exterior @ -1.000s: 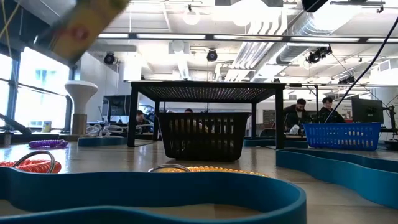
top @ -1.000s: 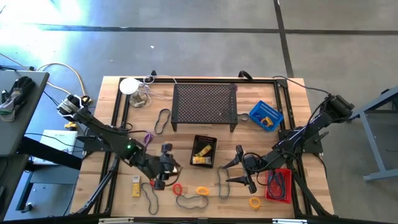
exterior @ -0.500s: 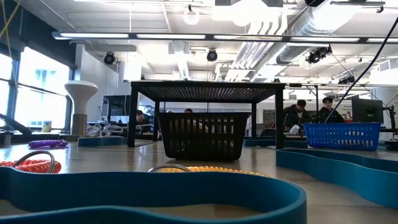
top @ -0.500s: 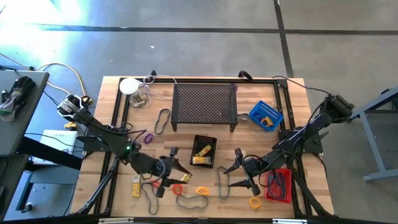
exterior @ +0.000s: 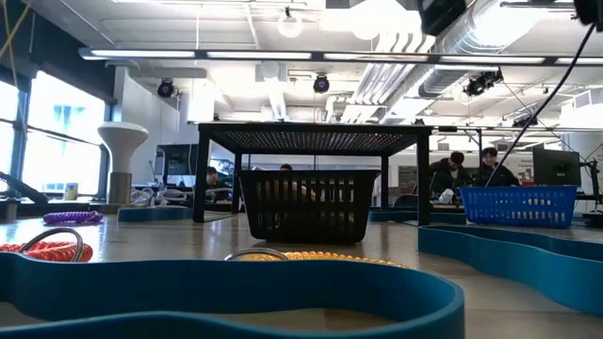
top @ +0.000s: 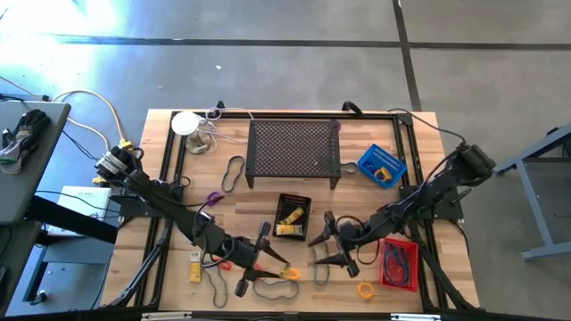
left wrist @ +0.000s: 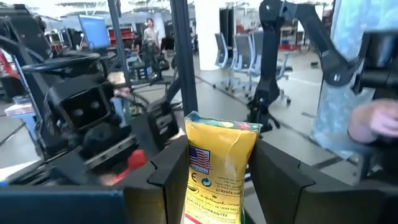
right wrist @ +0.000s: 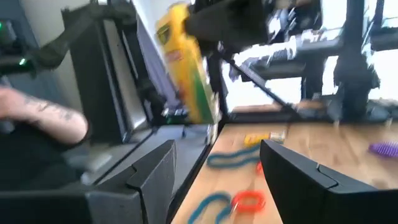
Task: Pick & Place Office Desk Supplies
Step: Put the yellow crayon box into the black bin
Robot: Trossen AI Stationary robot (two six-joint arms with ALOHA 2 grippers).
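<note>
My left gripper (top: 268,259) hangs over the table's near middle, shut on a yellow packet (left wrist: 221,165) with printed faces. The same packet (right wrist: 186,62) shows in the right wrist view, straight ahead of my right gripper (top: 321,247). My right gripper is open, a short way to the right of the left one, and points at it with nothing between its fingers. More yellow packets lie in the black basket (top: 292,217), and another packet (top: 194,266) lies flat on the wood at the near left. My left gripper pinches the yellow packet between its two fingers, on the packet's two side edges (left wrist: 194,186) in its upper half. The fingers come about level from the table's left. The packet's free end (left wrist: 221,124) hangs down below the fingers, clear of the table.
A black perforated stand (top: 294,149) is at the far middle, with a blue basket (top: 382,166) to its right and a red basket (top: 400,264) at the near right. Rubber-band loops (top: 275,287), a yellow ring (top: 366,290) and a purple ring (top: 212,198) lie about.
My left gripper has gone toward the table's right and near edges, risen and tipped from slanting down to about level, carrying the packet clear of the table. My right gripper has moved toward the left gripper and sunk slightly, still open.
</note>
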